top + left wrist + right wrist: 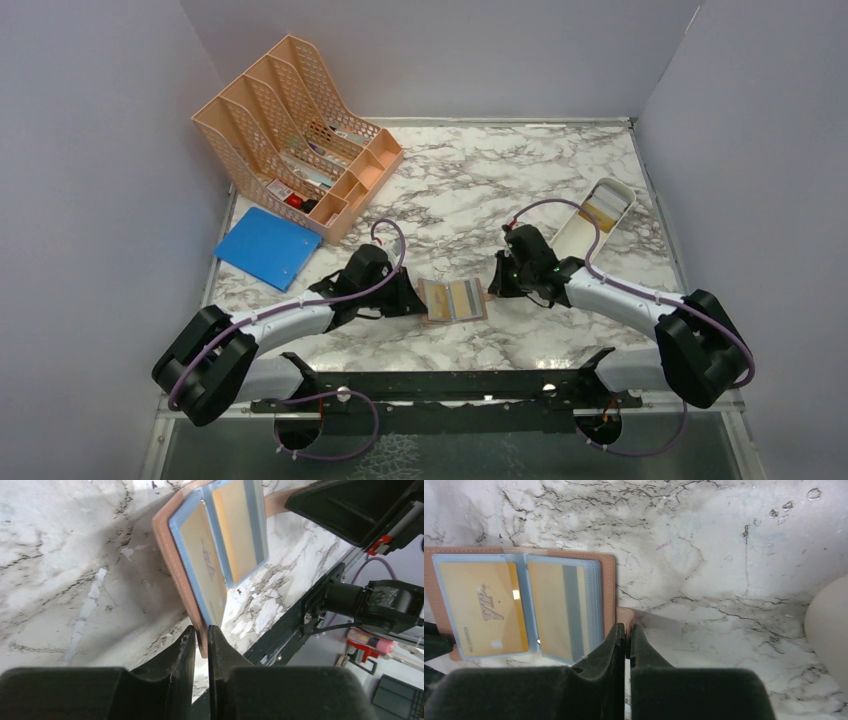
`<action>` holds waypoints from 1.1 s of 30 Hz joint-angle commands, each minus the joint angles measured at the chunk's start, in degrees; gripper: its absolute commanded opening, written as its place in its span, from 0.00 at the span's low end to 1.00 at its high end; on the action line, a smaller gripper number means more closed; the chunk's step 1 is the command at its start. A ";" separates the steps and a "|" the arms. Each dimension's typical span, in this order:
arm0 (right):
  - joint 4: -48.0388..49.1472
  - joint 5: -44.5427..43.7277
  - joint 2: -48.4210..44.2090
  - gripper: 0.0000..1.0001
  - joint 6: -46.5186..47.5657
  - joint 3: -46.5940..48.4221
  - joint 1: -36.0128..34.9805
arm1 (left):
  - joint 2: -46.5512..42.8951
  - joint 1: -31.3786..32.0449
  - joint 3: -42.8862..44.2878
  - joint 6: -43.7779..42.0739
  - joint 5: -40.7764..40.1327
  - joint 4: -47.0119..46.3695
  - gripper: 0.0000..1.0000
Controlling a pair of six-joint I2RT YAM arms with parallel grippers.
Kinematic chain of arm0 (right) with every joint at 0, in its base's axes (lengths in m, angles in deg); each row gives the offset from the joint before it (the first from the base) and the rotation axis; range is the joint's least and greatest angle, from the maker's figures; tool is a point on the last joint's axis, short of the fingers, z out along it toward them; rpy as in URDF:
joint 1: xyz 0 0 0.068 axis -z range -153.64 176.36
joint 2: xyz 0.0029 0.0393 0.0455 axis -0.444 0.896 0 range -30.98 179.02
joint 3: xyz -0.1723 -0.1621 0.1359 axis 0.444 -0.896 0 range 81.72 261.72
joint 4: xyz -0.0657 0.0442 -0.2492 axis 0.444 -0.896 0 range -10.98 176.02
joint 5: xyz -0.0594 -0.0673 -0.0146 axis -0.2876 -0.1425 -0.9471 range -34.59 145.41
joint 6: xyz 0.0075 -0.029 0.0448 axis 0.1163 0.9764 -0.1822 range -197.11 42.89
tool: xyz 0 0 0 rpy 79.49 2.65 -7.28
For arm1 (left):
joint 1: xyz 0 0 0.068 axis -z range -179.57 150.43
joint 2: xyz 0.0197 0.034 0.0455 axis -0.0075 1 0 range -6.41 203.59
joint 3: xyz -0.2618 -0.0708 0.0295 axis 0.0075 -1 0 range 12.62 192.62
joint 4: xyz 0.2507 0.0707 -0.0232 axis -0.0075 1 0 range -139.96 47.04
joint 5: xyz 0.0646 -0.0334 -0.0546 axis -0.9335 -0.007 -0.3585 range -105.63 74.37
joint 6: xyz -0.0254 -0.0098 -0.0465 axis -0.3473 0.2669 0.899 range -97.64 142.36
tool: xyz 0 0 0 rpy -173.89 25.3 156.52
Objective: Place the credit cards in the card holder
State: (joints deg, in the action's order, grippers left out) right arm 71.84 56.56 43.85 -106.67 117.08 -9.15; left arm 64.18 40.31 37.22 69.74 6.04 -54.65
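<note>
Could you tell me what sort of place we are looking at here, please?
Probably a robot lab test cell dressed as a desk: a marble-patterned table boxed in by plain walls, two arms bolted to its near edge, and a peach mesh file organiser beside a blue folder.

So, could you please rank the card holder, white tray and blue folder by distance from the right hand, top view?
1. card holder, just left of the right hand.
2. white tray, back right.
3. blue folder, far left.
</note>
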 commanded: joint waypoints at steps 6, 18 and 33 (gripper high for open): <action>4.26 5.86 -1.49 0.01 -0.42 -1.83 0.29 | 3.76 0.41 2.65 2.53 9.35 -13.60 0.30; 4.28 6.14 -1.36 0.01 1.06 -1.57 0.26 | 16.63 3.09 11.65 0.75 12.33 -16.88 0.42; 4.56 7.45 -0.16 0.01 1.72 -1.01 0.26 | 21.22 2.93 17.80 -5.62 2.47 -5.74 0.32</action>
State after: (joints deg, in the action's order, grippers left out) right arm 75.47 62.44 43.30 -105.51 115.83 -9.04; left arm 84.61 43.26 51.82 68.56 14.78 -66.43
